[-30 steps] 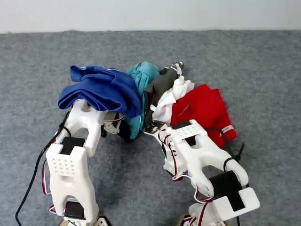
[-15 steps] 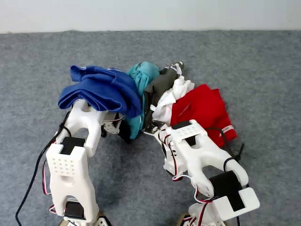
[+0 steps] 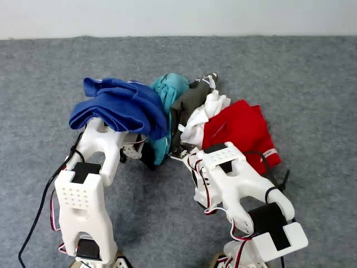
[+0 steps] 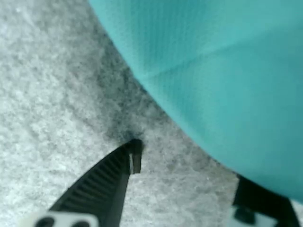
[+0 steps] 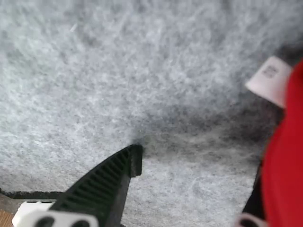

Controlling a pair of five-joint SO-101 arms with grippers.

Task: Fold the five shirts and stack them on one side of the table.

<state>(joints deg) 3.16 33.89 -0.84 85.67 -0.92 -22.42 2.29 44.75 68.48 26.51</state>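
Observation:
Five crumpled shirts lie bunched mid-table: a blue shirt [image 3: 120, 106], a teal shirt [image 3: 167, 92], a dark grey shirt [image 3: 192, 100], a white shirt [image 3: 203, 117] and a red shirt [image 3: 240, 128]. The blue one drapes over the left arm [image 3: 97, 148]. My left gripper [image 4: 189, 175] is open just above the felt, and the teal shirt [image 4: 222, 71] overhangs one side of it. My right gripper [image 5: 194, 184] is open and low over bare felt, with the red shirt [image 5: 284, 151] and its white label [image 5: 270, 78] at one fingertip.
Grey felt covers the table [image 3: 312, 78], with free room at far left, far right and behind the pile. The right arm [image 3: 234, 178] stands in front of the red shirt. A black cable [image 3: 39, 206] runs along the left arm's base.

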